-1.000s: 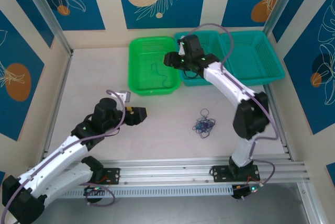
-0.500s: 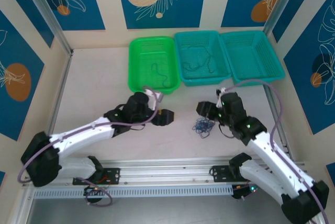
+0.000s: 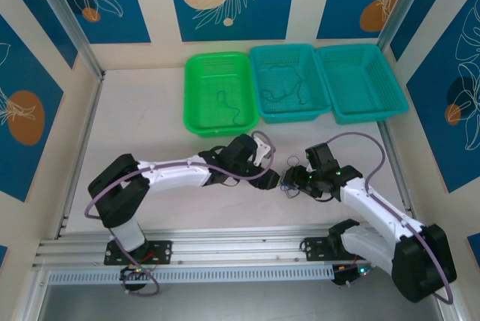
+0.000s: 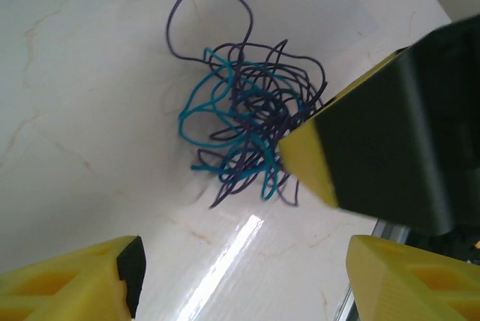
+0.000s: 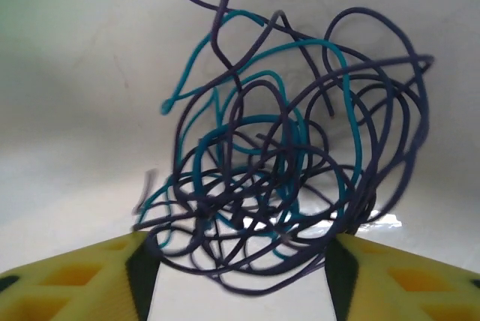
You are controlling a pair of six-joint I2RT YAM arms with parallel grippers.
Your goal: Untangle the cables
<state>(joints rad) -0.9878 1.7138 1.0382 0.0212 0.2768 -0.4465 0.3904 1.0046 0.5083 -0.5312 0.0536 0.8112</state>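
Right wrist view: right gripper [image 5: 240,280] wide apart, straddling cables [image 5: 262,178]

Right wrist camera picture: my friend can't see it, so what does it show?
A messy tangle of thin cables, dark purple and teal, sits on a pale table. The right gripper is open, with its yellow and black fingers low at either side of the tangle.
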